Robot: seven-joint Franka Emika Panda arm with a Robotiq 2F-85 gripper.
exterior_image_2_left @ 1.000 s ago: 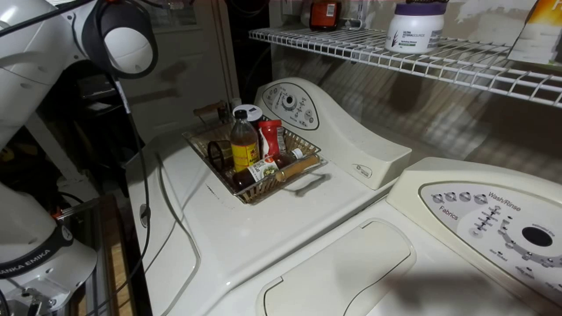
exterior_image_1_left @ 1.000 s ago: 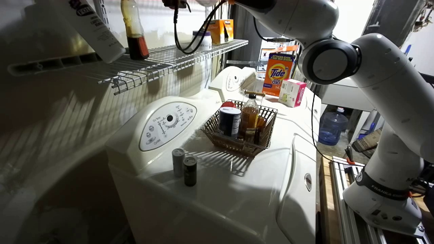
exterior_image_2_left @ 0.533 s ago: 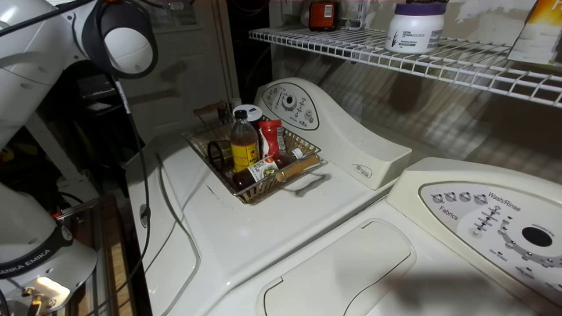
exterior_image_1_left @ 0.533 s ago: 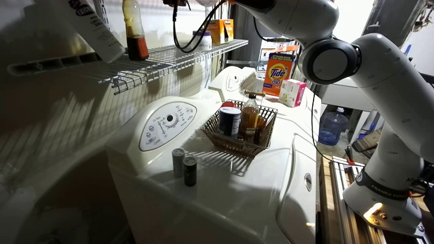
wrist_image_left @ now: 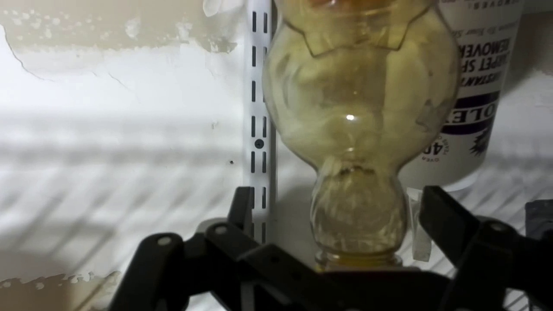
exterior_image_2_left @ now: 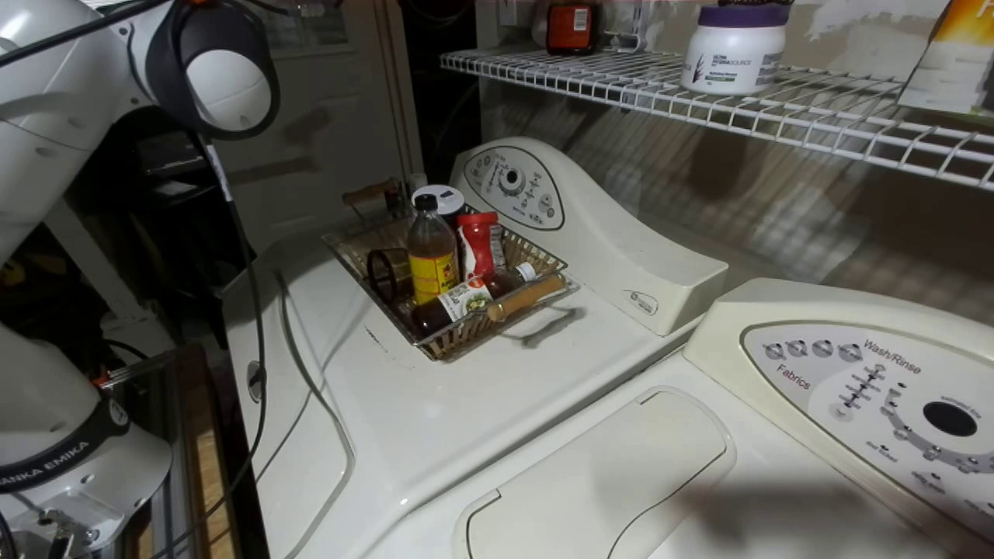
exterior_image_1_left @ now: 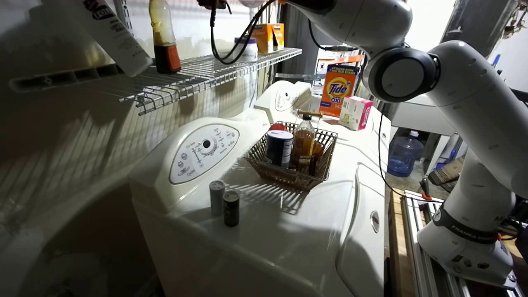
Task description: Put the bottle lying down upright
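Note:
The bottle (exterior_image_1_left: 163,29), pale amber with a dark reddish lower part, stands upright on the wire shelf (exterior_image_1_left: 198,78); the frame cuts off its top. Another exterior view shows only its base (exterior_image_2_left: 573,29). In the wrist view, which is upside down, the clear waisted bottle (wrist_image_left: 358,95) fills the middle, neck end toward the gripper. My gripper (wrist_image_left: 336,201) is open around that end, with a gap on each side between fingers and glass. Its cap is hidden behind the gripper's dark body. Both exterior views leave the fingers out of frame.
A large white bottle (exterior_image_1_left: 111,35) leans close beside the bottle. Farther along the shelf are a purple-lidded jar (exterior_image_2_left: 734,58) and an orange box (exterior_image_1_left: 272,38). Below, a wire basket (exterior_image_1_left: 284,177) holds several containers; two small cans (exterior_image_1_left: 231,208) stand nearby.
The bottle has shifted very slightly downward on the shelf since one second ago. The cable near the wrist moved a little; the arm otherwise looks the same.

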